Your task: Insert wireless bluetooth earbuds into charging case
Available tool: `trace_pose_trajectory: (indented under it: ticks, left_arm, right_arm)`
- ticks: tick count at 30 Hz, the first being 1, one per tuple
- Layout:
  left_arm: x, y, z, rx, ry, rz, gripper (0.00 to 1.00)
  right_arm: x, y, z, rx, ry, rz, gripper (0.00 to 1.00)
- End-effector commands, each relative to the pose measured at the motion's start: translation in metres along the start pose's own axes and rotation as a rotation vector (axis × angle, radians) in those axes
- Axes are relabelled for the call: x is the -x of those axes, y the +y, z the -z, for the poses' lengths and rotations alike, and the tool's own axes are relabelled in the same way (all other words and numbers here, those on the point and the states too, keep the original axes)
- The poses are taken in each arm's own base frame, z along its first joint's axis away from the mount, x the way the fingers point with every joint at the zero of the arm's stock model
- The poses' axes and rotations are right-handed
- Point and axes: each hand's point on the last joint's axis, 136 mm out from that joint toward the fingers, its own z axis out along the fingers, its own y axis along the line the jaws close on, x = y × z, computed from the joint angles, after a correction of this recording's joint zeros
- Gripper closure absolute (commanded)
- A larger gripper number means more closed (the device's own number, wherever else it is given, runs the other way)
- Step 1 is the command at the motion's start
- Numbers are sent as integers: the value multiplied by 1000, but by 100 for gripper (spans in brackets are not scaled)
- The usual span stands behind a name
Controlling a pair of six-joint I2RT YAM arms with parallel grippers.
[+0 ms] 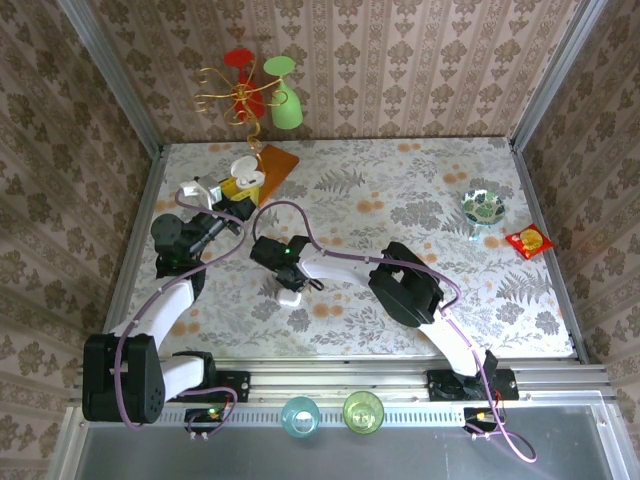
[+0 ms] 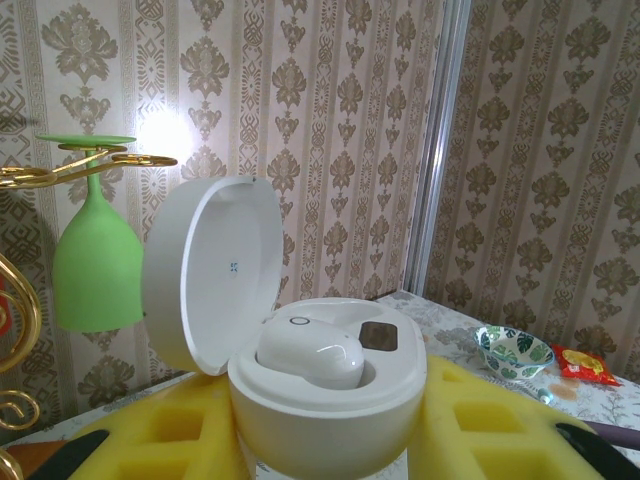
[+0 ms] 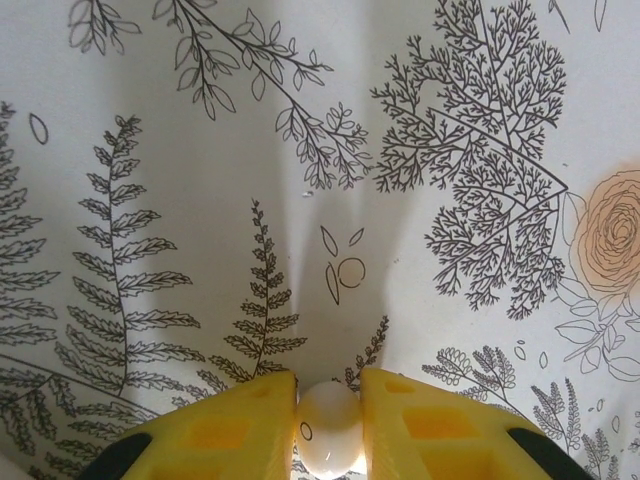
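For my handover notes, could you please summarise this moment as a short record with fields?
Left gripper: shut on the charging case, lid open
Inside case: one white earbud seated
Right gripper: part open around a second earbud, over the fern-print table
Remaining: second earbud not yet in the case
Background: green glass hanging on gold rack

Lighting bright, even; glare hotspot on wallpaper (image 2: 165,135); sheen on charging case (image 2: 330,410); soft streaked shadows across tablecloth (image 3: 300,200).
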Motion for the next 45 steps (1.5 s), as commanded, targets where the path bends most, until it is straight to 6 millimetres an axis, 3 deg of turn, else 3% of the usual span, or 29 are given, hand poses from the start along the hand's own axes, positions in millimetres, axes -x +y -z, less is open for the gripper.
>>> trace_pose_trajectory:
  ticks: [1,8,16,23,30,39,41,45]
  left_arm:
    - [16,-3,0,-22,-44,-33,71]
    - [15,-3,0,-22,-44,-30,71]
    - [10,-4,-1,-29,-34,-33,71]
    - [-2,-15,-6,-71,-12,-35,71]
    - [-13,-44,-14,-194,-7,-40,71]
    - [-30,-70,-16,-329,25,2,71]
    - [-35,-73,-17,-343,34,11,71]
    - [-40,-79,-17,-377,38,13,72]
  right_arm:
    - [-9,-5,-8,-30,51,31,73]
    - [-6,-10,-2,-32,47,28,82]
    - [5,-23,44,71,-55,-89,82]
    - [5,-53,105,319,-209,-279,82]
    - [19,-92,185,653,-448,-451,83]
    - [45,-115,280,998,-719,-461,83]
    - [49,-115,294,1032,-753,-440,83]
    - [58,-117,299,1056,-763,-427,84]
